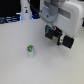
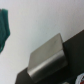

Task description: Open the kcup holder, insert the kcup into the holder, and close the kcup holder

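The kcup (image 1: 30,50) is a tiny white pod with a green top. It stands upright on the white table (image 1: 20,70) in the exterior view. My gripper (image 1: 59,37) is a dark blurred block under the white arm. It hangs above the table, well to the exterior view's right of the kcup and apart from it. Whether it is open or shut does not show. The wrist view shows a blurred grey metal block (image 2: 47,62) with black parts beside it, and no kcup. The kcup holder is not clearly in view.
Dark clutter and a white bottle-like thing (image 1: 25,12) stand along the table's far edge in the exterior view. A teal object (image 2: 4,27) shows at the rim of the wrist view.
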Robot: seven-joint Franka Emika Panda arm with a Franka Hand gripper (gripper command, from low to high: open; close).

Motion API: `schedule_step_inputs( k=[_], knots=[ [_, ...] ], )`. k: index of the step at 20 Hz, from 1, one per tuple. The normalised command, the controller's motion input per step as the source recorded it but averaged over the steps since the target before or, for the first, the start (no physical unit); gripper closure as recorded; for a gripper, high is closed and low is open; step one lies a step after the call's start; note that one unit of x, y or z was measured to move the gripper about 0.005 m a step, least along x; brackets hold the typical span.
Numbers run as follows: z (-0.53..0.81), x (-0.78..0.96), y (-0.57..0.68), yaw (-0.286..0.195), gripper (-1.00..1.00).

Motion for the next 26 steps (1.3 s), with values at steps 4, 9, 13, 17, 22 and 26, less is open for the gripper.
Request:
schedule_step_inputs(
  k=[4,9,13,17,22,26],
  knots=[
    [0.04,-0.09,-0.46,-0.281,-1.00],
    [-0.02,-0.19,-0.42,-0.282,-1.00],
    [-0.12,-0.26,-0.38,-0.287,-1.00],
    [-0.21,-0.24,-0.41,-0.294,-1.00],
    [-0.28,-0.27,-0.41,-0.299,-1.00],
    [-0.33,-0.27,-0.41,-0.307,-1.00]
  ],
)
